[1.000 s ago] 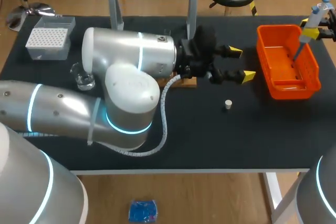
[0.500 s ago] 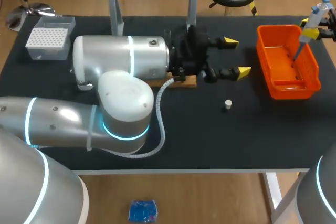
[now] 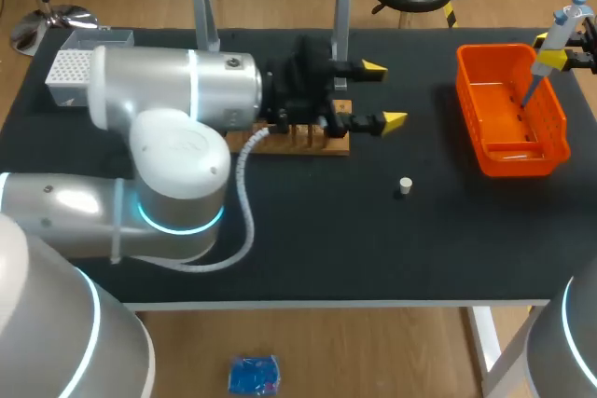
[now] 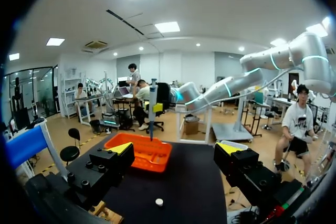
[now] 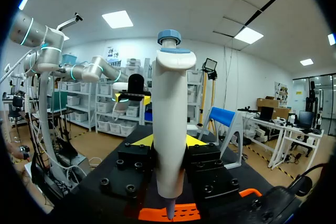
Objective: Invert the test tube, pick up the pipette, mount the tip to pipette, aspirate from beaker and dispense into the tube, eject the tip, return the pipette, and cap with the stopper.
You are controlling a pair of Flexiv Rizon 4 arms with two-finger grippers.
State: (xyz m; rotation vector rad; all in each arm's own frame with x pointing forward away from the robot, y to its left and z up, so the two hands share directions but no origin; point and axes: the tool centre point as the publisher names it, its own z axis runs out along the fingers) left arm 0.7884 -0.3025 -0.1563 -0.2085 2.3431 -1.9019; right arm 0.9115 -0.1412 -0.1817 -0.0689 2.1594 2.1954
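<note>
Here, the white pipette with a blue cap (image 5: pixel 169 129) is pinched upright in my right jaws, its thin tip hanging over the orange plastic bin (image 3: pixel 480 128). The small white stopper (image 3: pixel 405 185) lies on the black tabletop (image 3: pixel 373 249) between that bin and the wooden tube rack (image 3: pixel 312 144). My left jaws are spread wide with nothing between them, near the rack's right end.

No legible text, labels or numbers on anything in view.
</note>
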